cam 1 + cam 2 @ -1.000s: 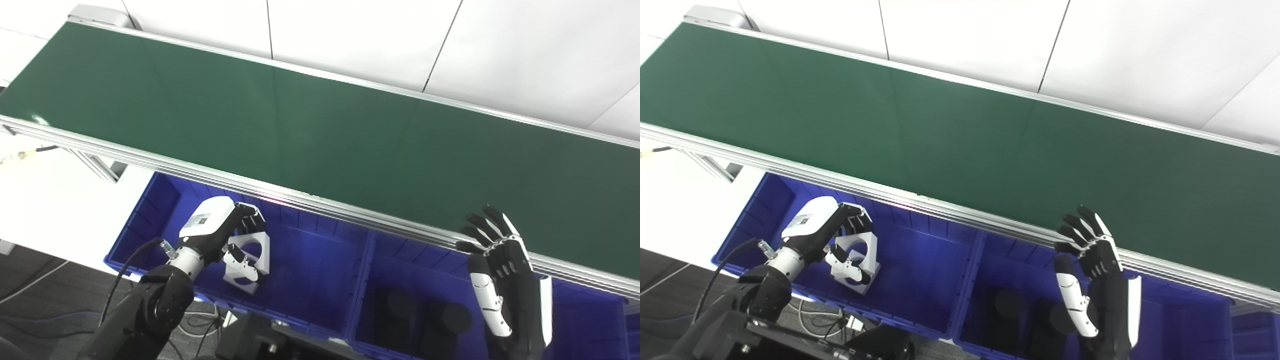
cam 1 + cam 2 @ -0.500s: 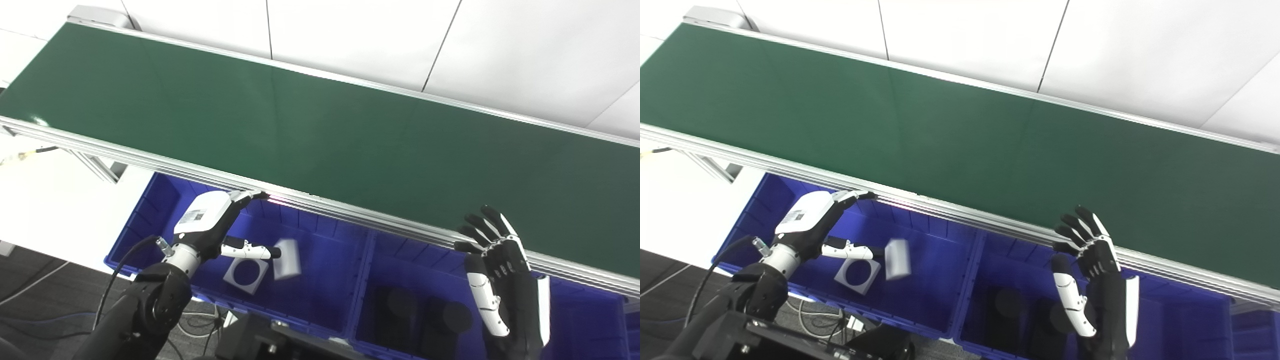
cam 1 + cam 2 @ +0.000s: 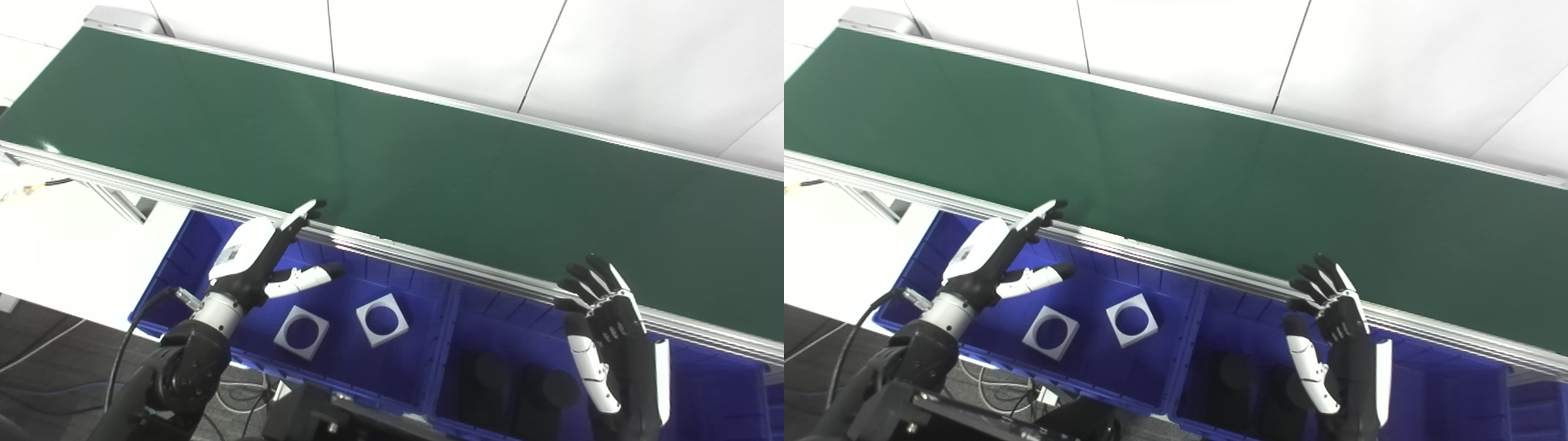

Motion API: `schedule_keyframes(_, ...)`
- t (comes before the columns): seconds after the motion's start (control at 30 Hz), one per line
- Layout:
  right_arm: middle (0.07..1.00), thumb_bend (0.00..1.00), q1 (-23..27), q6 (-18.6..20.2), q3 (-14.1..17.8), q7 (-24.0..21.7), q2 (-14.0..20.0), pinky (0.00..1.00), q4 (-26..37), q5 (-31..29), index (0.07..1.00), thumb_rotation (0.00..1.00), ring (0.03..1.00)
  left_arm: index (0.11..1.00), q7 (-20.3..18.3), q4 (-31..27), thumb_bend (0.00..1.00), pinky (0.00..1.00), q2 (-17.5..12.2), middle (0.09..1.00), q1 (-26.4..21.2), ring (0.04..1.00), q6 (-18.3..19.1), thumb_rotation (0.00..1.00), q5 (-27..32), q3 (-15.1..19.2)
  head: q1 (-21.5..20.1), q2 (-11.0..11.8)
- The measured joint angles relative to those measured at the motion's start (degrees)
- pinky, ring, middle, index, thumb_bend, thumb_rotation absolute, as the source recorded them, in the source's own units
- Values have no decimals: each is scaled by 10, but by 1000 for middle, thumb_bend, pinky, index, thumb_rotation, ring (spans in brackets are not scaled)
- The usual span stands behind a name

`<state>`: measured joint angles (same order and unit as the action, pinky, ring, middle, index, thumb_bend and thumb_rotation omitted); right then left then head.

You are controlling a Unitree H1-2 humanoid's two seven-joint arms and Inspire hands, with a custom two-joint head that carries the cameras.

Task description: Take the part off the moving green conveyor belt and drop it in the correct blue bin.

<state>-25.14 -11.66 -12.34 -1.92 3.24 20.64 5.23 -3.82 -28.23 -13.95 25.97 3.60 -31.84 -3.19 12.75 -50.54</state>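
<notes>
The green conveyor belt [image 3: 392, 159] runs slantwise across the view between silver rails, its surface bare. Just below its near rail stands a row of blue bins: in the left blue bin [image 3: 422, 367] two white square parts lie flat on the floor, each with a round hole through its middle, one part [image 3: 301, 332] nearer the left wall and the other part [image 3: 382, 319] just beside it, apart and turned at different angles. The next blue bin [image 3: 490, 306] to the right holds dark round pieces, too dim to make out.
</notes>
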Motion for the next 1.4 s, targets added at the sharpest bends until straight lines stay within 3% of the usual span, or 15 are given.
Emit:
schedule_keyframes(0.07, 792, 496, 0, 0, 0, 0, 0, 631, -3, 0, 849, 565, 744, 795, -10, -49, 745, 583, 3, 748, -1, 682, -3, 946, 52, 3, -8, 8)
schedule_keyframes(0.27, 785, 505, 0, -4, 0, 1, -4, 615, -13, 7, 844, 568, 733, 797, -41, -93, 755, 672, 9, 775, -9, 734, -5, 916, 229, -3, -31, 25)
schedule_keyframes(0.5, 785, 536, 0, -11, -7, 3, -9, 612, -26, 33, 845, 624, 725, 829, -57, -94, 815, 717, 33, 803, -28, 776, -5, 842, 256, -38, -56, 43)
schedule_keyframes(0.73, 791, 538, 1, -12, -14, 4, -16, 621, -43, 54, 847, 618, 734, 872, -64, 27, 824, 779, 70, 834, -29, 812, -54, 828, 286, -80, -109, 64)
schedule_keyframes(1.0, 798, 516, 3, -14, -19, 6, -17, 632, -50, 63, 851, 601, 744, 858, -70, 166, 796, 767, 85, 825, -52, 796, -162, 849, 315, -89, -168, 74)
schedule_keyframes(1.07, 796, 516, 3, -19, -21, 9, -20, 637, -58, 71, 844, 582, 743, 855, -74, 187, 783, 767, 84, 824, -56, 793, -181, 863, 322, -88, -226, 76)
schedule_keyframes(1.13, 794, 518, 3, -24, -24, 14, -24, 640, -68, 80, 842, 574, 744, 855, -76, 219, 773, 773, 83, 826, -65, 796, -204, 869, 328, -81, -230, 76)
schedule_keyframes(1.17, 795, 517, 3, -25, -27, 15, -27, 643, -72, 84, 843, 572, 745, 855, -78, 232, 761, 776, 81, 827, -70, 798, -207, 868, 333, -78, -265, 76)
schedule_keyframes(1.4, 810, 532, 11, -37, -37, 31, -47, 668, -106, 114, 851, 617, 764, 852, -91, 280, 774, 773, 58, 823, -82, 793, -243, 844, 364, -56, -289, 78)
